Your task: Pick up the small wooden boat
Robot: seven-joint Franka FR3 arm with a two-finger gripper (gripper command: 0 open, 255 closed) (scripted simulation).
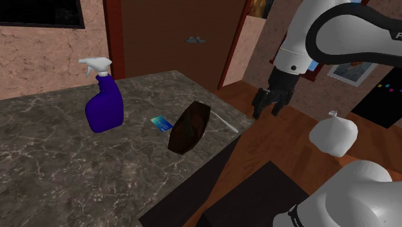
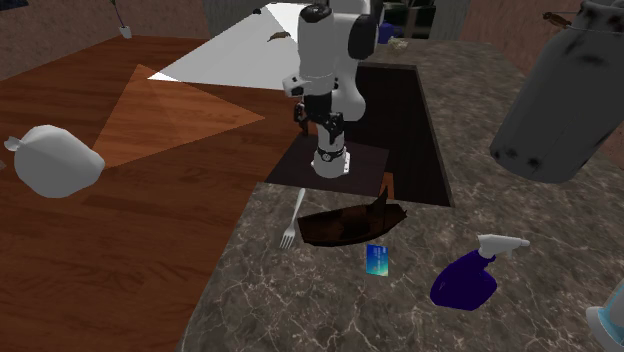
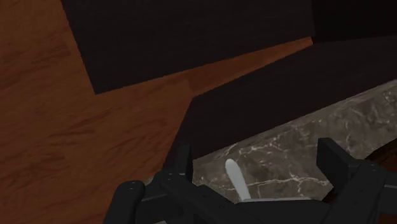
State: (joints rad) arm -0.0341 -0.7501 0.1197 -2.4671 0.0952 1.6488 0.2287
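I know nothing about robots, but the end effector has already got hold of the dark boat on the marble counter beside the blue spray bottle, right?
Not quite. The end effector holds nothing. In the shoulder view it hangs open past the counter's edge, apart from the boat. The rest is right: the dark boat lies on the marble counter beside the blue spray bottle.

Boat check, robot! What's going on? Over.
Gripper open, empty, hovering off the counter edge. Boat on counter, untouched. Fork and card lie beside it, nothing on top.
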